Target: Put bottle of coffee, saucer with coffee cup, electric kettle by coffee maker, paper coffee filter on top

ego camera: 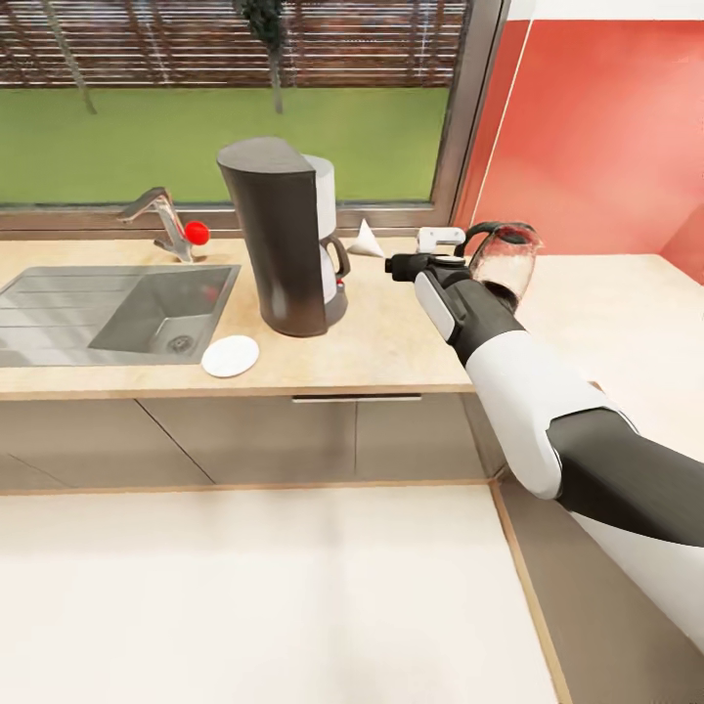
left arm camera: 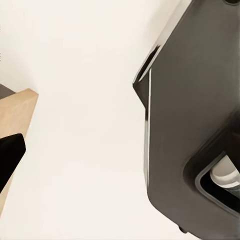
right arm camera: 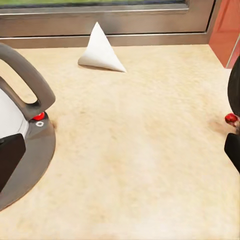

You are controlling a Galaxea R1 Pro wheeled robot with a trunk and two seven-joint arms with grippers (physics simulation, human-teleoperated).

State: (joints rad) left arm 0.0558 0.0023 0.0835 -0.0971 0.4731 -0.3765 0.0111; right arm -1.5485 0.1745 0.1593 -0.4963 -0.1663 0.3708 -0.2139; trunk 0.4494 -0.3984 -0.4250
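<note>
1. I am looking down on a light wood-look worktop (ego camera: pixel 391 342) that runs under a window, with a steel sink (ego camera: pixel 117 313) set into it on the left.
2. The coffee maker (ego camera: pixel 284 240), tall and dark grey, stands on the worktop just right of the sink. The white saucer (ego camera: pixel 231 356) lies bare near the front edge, just beside the machine's base.
3. The paper coffee filter (ego camera: pixel 367 240) lies on its side as a small white cone at the back, by the window frame, to the right of the coffee maker.
4. My right end effector (right arm camera: pixel 121 152) hangs low over the worktop between the coffee maker and the electric kettle (ego camera: pixel 504 259). Its fingers are spread wide with nothing between them, and the filter lies ahead of them.
5. The glass kettle sits close behind my right forearm and looks tilted. I cannot tell whether they touch.
6. Of the left end effector I see one dark fingertip (left arm camera: pixel 9 155) over pale floor, and I cannot tell whether it is apart or together.
7. I judge the filter the likely next pick. It should be very light, thin and easily crushed, and may slide away if nudged. I would pinch one wall of the cone near its wide rim and close gently.
</note>
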